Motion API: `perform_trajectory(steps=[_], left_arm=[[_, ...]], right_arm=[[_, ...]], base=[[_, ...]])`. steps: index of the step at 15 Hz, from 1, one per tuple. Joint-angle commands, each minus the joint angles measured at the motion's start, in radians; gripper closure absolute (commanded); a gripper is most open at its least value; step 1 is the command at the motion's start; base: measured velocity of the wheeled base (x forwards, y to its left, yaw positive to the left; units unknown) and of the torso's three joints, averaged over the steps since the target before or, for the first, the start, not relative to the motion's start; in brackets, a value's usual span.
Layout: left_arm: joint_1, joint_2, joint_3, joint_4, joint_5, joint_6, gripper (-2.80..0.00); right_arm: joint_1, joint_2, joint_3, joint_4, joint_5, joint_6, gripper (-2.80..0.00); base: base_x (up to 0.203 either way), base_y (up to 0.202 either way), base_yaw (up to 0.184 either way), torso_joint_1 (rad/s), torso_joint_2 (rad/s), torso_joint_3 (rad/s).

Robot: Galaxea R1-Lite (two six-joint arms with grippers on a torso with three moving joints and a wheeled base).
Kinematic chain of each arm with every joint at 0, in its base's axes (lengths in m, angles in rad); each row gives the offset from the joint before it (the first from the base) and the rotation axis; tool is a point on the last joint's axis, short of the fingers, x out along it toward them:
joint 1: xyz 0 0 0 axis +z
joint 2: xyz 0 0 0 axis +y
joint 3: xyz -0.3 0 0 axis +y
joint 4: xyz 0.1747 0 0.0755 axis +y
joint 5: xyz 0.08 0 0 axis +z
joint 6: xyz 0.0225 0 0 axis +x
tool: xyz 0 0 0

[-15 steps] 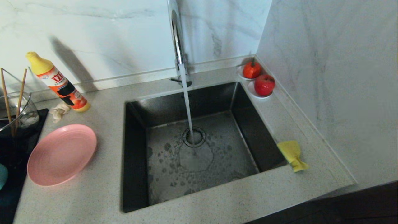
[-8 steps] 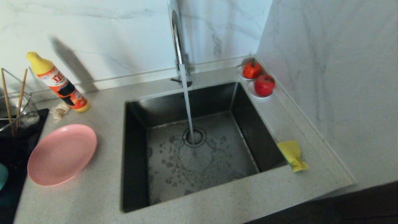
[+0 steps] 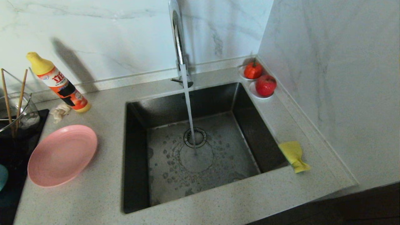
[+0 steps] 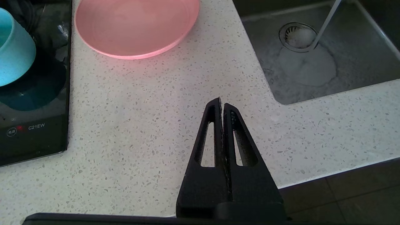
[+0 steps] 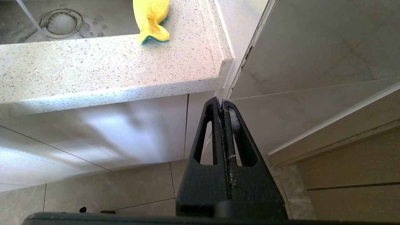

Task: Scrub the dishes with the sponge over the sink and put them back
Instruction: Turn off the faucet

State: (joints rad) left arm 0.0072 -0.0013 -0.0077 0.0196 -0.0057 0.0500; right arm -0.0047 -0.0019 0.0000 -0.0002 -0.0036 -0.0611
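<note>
On the counter left of the sink (image 3: 134, 150): pink plate (image 3: 62, 155), flat. Bowl (image 4: 14, 47) and chopsticks (image 3: 6, 100) on the dark cooktop (image 4: 34, 137) beyond it. Sponge (image 3: 294, 155) at the sink's right rim, crumpled. Faucet (image 3: 178, 40) running onto the drain. Left gripper (image 4: 222, 107) clenched, empty, above the counter's front edge. Right gripper (image 5: 222, 104) clenched, empty, above counter height, out in front of the counter's edge.

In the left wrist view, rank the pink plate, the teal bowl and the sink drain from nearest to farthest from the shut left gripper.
From the left gripper, which hangs shut over the bare counter:
1. Pink plate, on the counter ahead.
2. Sink drain, down in the sink under the running water; near the plate's range, slightly farther.
3. Teal bowl, on the black cooktop, farthest.
</note>
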Motion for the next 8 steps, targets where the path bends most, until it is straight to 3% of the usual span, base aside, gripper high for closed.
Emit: perform_trajectory(steps=[1,8], left_arm=[[0.000,-0.002,0.000,0.000,0.000,0.001,0.00],[0.000,-0.002,0.003,-0.012,-0.002,0.001,0.00]], right_arm=[[0.000,0.003,0.000,0.000,0.001,0.000,0.00],[0.000,0.003,0.000,0.000,-0.001,0.000,0.00]], base=[[0.000,0.000,0.000,0.000,0.00,0.000],[0.000,0.000,0.000,0.000,0.00,0.000]])
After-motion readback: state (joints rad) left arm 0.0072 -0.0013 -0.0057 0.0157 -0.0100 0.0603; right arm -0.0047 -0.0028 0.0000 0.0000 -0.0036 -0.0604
